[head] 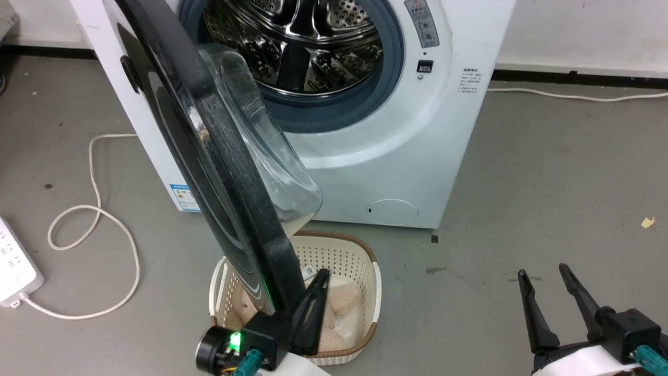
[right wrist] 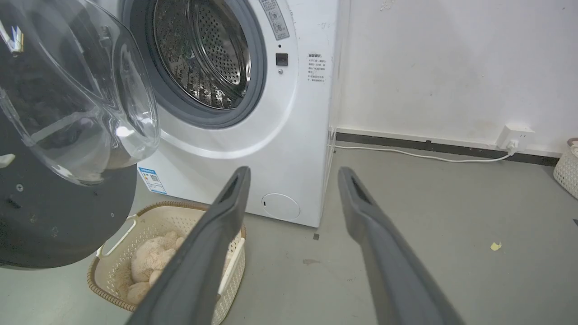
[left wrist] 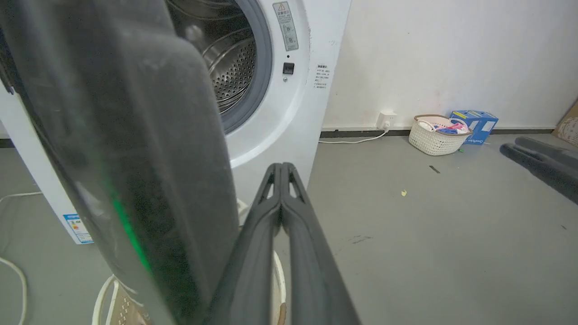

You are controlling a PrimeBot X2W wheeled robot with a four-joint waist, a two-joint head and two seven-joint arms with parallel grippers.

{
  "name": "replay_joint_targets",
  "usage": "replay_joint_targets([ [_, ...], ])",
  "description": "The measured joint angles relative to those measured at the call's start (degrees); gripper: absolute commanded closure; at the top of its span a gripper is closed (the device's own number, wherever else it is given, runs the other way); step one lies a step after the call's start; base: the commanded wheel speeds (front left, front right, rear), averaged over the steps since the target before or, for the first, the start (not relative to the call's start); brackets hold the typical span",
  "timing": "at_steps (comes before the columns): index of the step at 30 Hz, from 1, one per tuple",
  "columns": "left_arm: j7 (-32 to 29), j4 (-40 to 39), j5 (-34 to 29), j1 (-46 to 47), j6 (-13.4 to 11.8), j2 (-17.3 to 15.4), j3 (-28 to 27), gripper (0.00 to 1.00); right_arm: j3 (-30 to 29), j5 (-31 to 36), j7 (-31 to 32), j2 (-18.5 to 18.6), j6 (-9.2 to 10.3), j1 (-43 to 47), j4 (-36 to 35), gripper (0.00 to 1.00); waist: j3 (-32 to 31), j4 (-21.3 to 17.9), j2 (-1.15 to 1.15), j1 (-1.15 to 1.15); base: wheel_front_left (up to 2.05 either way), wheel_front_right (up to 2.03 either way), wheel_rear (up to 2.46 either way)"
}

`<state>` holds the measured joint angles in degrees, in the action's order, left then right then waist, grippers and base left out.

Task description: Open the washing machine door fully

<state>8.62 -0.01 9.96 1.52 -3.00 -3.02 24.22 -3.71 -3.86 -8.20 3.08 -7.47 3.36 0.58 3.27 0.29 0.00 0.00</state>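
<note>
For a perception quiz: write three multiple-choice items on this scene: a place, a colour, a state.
1. Where is the laundry basket? A in the drum; B on the floor under the washing machine door; C atop the machine.
2. The rubber door seal's colour? A grey; B red; C yellow.
3. The right gripper is? A shut on the door; B shut on a cable; C open, empty.
Key: B, it stands below the door's edge; A, a grey ring frames the opening; C, its jaws stand apart, nothing between.

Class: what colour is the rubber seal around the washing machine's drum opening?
The rubber seal is bluish grey, clearest in the head view.
</note>
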Motion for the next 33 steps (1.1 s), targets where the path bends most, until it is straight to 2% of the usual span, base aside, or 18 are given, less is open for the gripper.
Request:
replay_joint_targets([
  [4, 1.0, 4.0, 0.7, 0.9, -0.6, -0.1, -1.5, 1.0, 0.3, 0.4, 0.0, 0.0, 0.0, 0.0, 0.1, 0.0, 0.7, 0.5, 0.0, 0.0, 0.0, 0.0, 0.0],
  [13, 4.6, 5.3, 1.4, 0.5, -0.5, 0.1, -2.0, 1.0, 0.0, 0.9, 0.5, 0.0, 0.0, 0.0, 0.2, 0.0, 0.5, 4.6, 0.0, 0.0, 0.0, 0.0, 0.0],
  [27, 5.4, 5.3, 2.4, -0.7, -1.8, -1.6, -4.0, 1.0, 0.7, 0.9, 1.5, -0.1, -0.07, 0.0, 0.2, 0.0, -0.7, 18.2, 0.0, 0.0, 0.0, 0.0, 0.0],
  [33, 4.7, 5.2, 4.0, 0.1, -2.7, -5.0, -8.8, 1.0, 2.0, 1.5, 2.3, -0.1, -0.08, -0.3, -0.2, 0.0, 0.7, 22.7, 0.0, -0.01, 0.0, 0.0, 0.0],
])
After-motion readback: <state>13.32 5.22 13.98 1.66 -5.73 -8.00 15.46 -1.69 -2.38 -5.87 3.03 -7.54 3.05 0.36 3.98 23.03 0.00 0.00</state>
